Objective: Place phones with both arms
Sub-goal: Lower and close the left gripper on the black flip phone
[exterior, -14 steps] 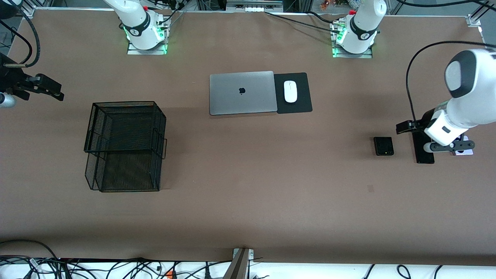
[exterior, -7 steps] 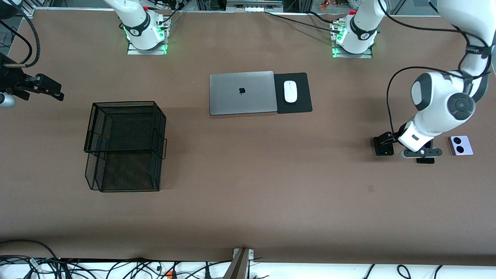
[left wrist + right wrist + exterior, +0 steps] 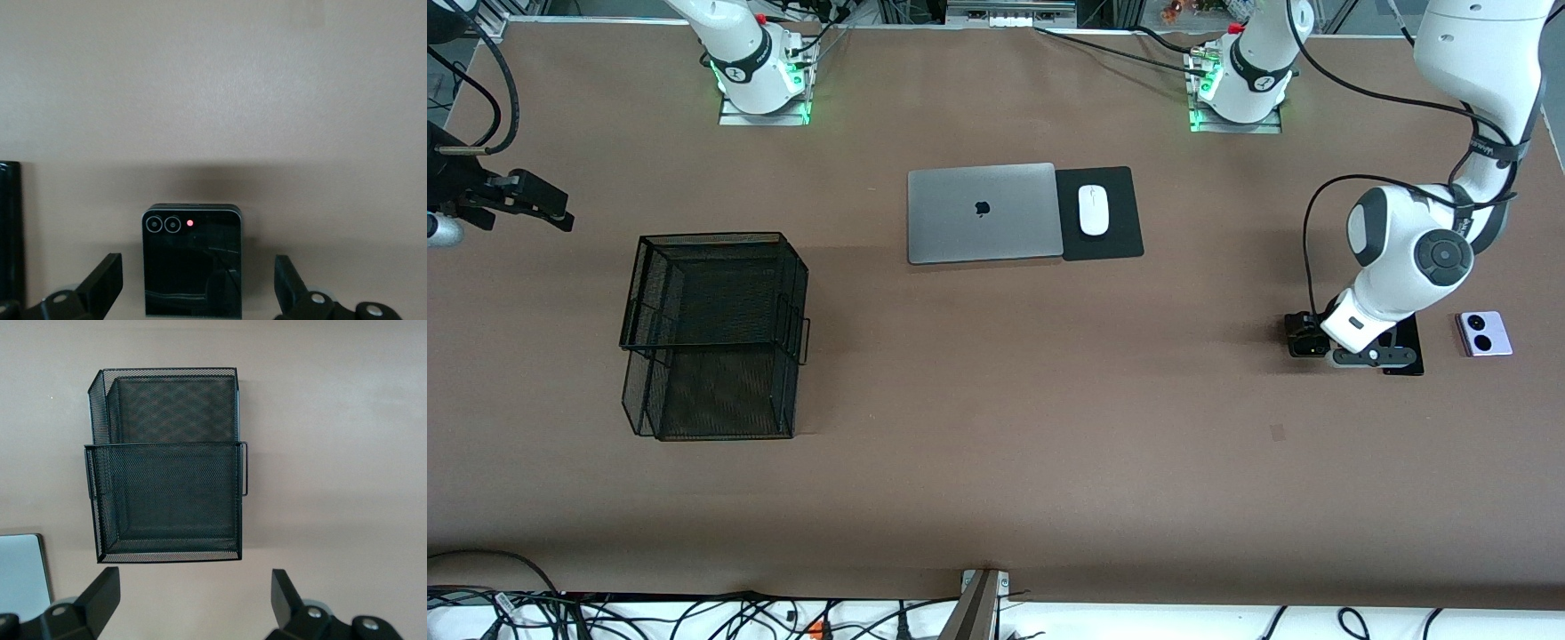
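mesh basket (image 3: 711,333) | closed laptop (image 3: 983,213) | white mouse (image 3: 1093,210) on black pad (image 3: 1120,240)

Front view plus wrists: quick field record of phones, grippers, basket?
black folded phone: flat on table, between the left gripper's open fingers, not gripped
slim black phone: beside it, partly under left arm
lilac-white phone: at the left arm's end of the table, untouched
left gripper: open, low over the folded phone
right gripper: open, waiting high, mesh basket in its view
mesh basket: two tiers, no phones inside
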Robot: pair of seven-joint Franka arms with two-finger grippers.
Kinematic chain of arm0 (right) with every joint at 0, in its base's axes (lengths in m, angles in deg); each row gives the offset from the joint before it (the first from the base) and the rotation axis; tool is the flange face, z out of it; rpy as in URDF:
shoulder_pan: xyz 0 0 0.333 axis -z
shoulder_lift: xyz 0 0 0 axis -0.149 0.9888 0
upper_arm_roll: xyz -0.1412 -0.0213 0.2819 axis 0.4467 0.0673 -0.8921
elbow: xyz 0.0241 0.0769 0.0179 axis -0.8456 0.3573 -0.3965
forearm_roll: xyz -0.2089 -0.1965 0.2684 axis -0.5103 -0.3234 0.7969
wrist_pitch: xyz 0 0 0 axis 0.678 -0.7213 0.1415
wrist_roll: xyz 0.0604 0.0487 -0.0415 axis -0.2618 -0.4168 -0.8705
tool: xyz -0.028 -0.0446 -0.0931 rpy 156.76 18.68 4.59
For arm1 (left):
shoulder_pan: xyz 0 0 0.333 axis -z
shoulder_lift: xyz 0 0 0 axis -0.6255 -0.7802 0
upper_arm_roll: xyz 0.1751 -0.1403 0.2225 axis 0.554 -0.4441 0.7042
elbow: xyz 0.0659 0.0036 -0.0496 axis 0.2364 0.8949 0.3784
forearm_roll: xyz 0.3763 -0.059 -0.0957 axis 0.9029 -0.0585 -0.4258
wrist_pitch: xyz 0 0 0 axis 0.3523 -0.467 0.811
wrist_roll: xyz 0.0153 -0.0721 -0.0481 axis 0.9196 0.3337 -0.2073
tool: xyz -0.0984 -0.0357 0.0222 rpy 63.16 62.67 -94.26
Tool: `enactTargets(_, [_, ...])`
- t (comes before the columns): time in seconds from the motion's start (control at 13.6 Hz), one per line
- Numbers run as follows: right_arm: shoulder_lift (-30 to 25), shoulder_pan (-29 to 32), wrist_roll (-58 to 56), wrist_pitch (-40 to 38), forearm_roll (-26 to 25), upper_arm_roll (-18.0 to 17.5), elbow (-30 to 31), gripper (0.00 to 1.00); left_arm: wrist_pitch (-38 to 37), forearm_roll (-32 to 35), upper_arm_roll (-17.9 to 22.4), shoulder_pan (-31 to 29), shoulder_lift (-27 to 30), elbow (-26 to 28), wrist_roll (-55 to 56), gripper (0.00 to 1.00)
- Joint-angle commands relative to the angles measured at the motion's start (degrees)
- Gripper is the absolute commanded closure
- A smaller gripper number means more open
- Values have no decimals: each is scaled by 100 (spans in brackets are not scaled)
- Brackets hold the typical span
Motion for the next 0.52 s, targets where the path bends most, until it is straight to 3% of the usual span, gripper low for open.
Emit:
enactTargets(0.0, [-14, 58, -26, -31, 114, -33, -70, 0, 233, 88, -7, -34, -98, 53, -88, 0])
enactTargets(0.44, [-5, 58, -26, -22, 114, -33, -70, 0, 348, 97, -7, -69, -344, 53, -88, 0])
